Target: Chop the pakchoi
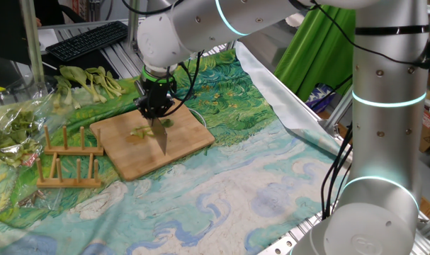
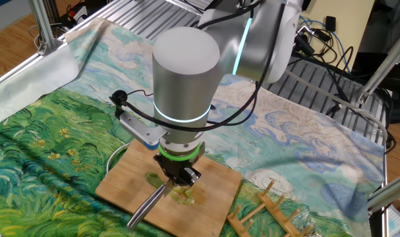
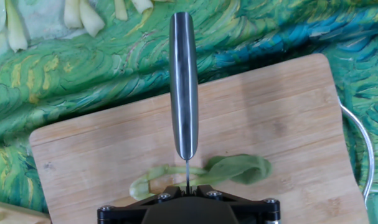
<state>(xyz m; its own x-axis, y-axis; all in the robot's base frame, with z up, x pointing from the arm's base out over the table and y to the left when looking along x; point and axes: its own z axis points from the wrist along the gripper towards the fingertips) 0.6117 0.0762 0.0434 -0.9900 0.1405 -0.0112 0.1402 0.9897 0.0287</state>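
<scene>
The pakchoi [image 3: 238, 168], a thin green leaf with a pale stem, lies on the bamboo cutting board [image 3: 282, 118] directly under the hand. It also shows on the board [image 1: 179, 145] as small green bits [image 1: 138, 132], and in the other fixed view as green bits [image 2: 183, 195]. My gripper [image 3: 187, 186] is shut on a steel knife [image 3: 183, 87]. The knife reaches out over the board beyond the leaf. From the side, the knife [image 1: 161, 138] slants down to the board beside the greens, below the gripper [image 1: 156, 108]. The gripper body hides part of the leaf.
A bunch of whole pale-stemmed stalks [image 1: 94, 79] lies on the painted cloth behind the board. Plastic-wrapped greens [image 1: 9, 127] sit at the left, with a wooden rack [image 1: 66, 159] beside the board. A keyboard [image 1: 87, 39] is at the back. A metal loop handle curves past the board's right edge.
</scene>
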